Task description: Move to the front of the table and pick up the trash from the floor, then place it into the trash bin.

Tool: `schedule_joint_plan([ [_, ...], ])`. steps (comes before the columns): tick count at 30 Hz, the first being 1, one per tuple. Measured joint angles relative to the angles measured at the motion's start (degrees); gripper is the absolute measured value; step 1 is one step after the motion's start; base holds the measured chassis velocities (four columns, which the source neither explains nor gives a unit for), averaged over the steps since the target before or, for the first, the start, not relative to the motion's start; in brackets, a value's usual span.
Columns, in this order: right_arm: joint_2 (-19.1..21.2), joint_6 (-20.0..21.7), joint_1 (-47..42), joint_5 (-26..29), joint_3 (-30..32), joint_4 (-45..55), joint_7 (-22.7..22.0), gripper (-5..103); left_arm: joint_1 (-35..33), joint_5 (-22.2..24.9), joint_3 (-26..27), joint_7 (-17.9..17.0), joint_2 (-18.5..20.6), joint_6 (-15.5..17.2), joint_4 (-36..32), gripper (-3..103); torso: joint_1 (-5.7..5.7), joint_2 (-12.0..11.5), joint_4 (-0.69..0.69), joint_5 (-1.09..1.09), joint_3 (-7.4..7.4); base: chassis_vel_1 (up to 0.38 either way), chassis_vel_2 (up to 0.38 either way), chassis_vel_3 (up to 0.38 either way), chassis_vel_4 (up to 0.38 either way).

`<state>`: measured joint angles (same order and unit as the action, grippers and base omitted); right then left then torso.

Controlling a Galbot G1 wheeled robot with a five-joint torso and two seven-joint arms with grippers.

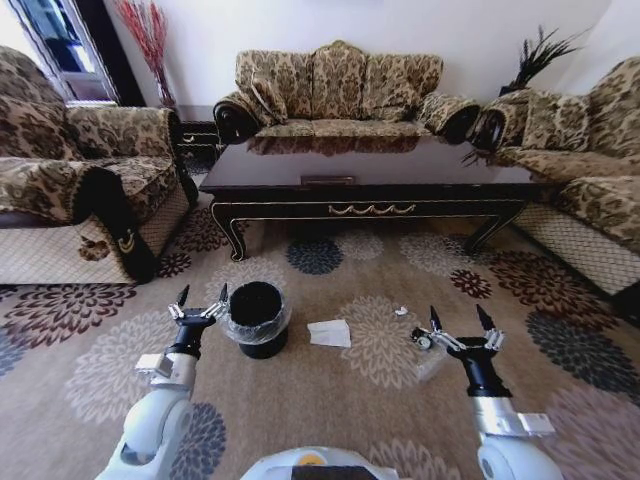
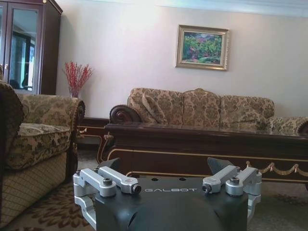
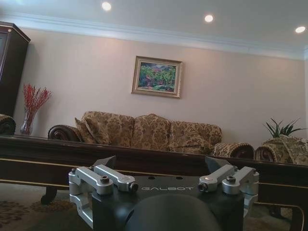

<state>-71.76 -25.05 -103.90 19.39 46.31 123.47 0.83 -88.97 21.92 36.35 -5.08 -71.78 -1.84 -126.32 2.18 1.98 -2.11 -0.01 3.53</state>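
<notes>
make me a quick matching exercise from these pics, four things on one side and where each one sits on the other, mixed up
Things:
1. trash bin
2. white napkin
3. clear bottle
4. table

Places:
A. beside the right end effector
B. in front of the middle sofa
C. next to the left end effector
D. flat on the floor just right of the bin

Pairs: 1-C, 2-D, 3-A, 4-B

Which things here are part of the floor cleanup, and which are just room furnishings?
Job: bin; napkin; bottle, below the right claw; scrap; carpet; coffee table; left claw, open beside the bin.

Furnishings: sofa; armchairs; painting; red vase.
</notes>
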Motion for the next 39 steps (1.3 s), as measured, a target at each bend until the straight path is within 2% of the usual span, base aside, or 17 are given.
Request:
schedule_joint_plan([
  [7, -0.1, 0.5, -0.4, -0.2, 0.1, 0.1, 0.0, 100, -0.1, 0.0, 0.1, 0.2, 0.0, -0.1, -0.2, 101, -0.02, 0.0, -0.01, 0.0, -0.02, 0.033, -0.055, -0.039, 0.032],
  [9, -0.1, 0.5, -0.6, -0.2, 0.1, 0.1, 0.2, 100, -0.1, 0.0, 0.1, 0.2, 0.0, -0.1, -0.3, 98, -0.01, 0.0, 0.0, 0.01, 0.01, 0.0, 0.0, 0.0, 0.0],
  [13, -0.3, 0.4, -0.6, -0.1, -0.2, 0.1, 0.5, 100, -0.1, 0.0, 0.1, 0.3, 0.0, -0.1, -0.5, 102, 0.0, 0.0, 0.0, 0.0, 0.02, 0.0, 0.0, 0.0, 0.0],
  [17, -0.5, 0.4, -0.5, -0.1, -0.6, 0.0, 0.5, 100, -0.1, 0.0, 0.2, 0.3, 0.1, -0.1, -0.5, 96, -0.01, 0.0, 0.0, 0.0, 0.01, 0.0, 0.0, 0.0, 0.0],
  [25, -0.6, 0.1, -0.1, 0.1, -0.8, -0.4, 0.3, 100, 0.1, 0.0, 0.1, 0.4, -0.2, -0.1, -0.5, 99, -0.01, 0.0, 0.0, 0.01, 0.01, -0.103, 0.108, 0.105, -0.099],
  [30, -0.8, -0.6, 0.2, 0.2, -1.0, -0.5, 0.1, 100, 0.9, -0.3, -0.1, -2.5, -0.2, 1.3, -0.3, 99, 0.03, 0.0, 0.0, 0.0, 0.05, -0.198, 0.195, 0.208, -0.211],
  [33, -0.8, -0.9, 0.2, 0.0, -1.0, -0.7, 0.1, 100, 1.7, 0.9, -0.2, -5.6, 0.7, 5.0, -1.4, 100, 0.07, 0.0, 0.01, -0.02, 0.06, -0.107, 0.162, 0.11, -0.149],
  [34, -0.8, -1.1, 0.1, -0.4, -1.0, -0.9, 0.2, 100, 2.9, 3.2, -0.2, -8.6, 2.4, 8.7, -2.6, 100, 0.06, 0.0, 0.02, -0.01, 0.06, -0.025, 0.09, 0.008, -0.043],
  [35, -0.8, -1.1, 0.1, -0.4, -1.0, -0.9, 0.2, 100, 2.9, 3.2, -0.2, -8.6, 2.4, 8.7, -2.6, 100, 0.06, 0.0, 0.02, -0.01, 0.06, -0.025, 0.09, 0.008, -0.043],
  [36, -0.8, -1.2, 0.1, -0.5, -1.0, -1.0, 0.3, 100, 3.5, 4.6, -0.2, -10.1, 3.2, 10.4, -3.1, 100, 0.05, 0.0, 0.01, 0.0, 0.04, 0.0, 0.0, 0.0, 0.0],
  [37, -0.9, -1.3, 0.0, -0.8, -1.0, -1.0, 0.3, 100, 4.8, 7.9, -0.2, -12.7, 5.2, 13.5, -4.2, 100, 0.01, 0.0, 0.0, -0.01, 0.02, 0.038, -0.052, -0.031, 0.033],
  [39, -1.0, -1.4, -0.1, -1.2, -1.1, -1.1, 0.4, 100, 6.2, 12.3, 0.2, -15.9, 7.7, 18.0, -5.5, 100, -0.01, 0.0, -0.01, 0.02, 0.01, 0.024, -0.057, -0.036, 0.055],
])
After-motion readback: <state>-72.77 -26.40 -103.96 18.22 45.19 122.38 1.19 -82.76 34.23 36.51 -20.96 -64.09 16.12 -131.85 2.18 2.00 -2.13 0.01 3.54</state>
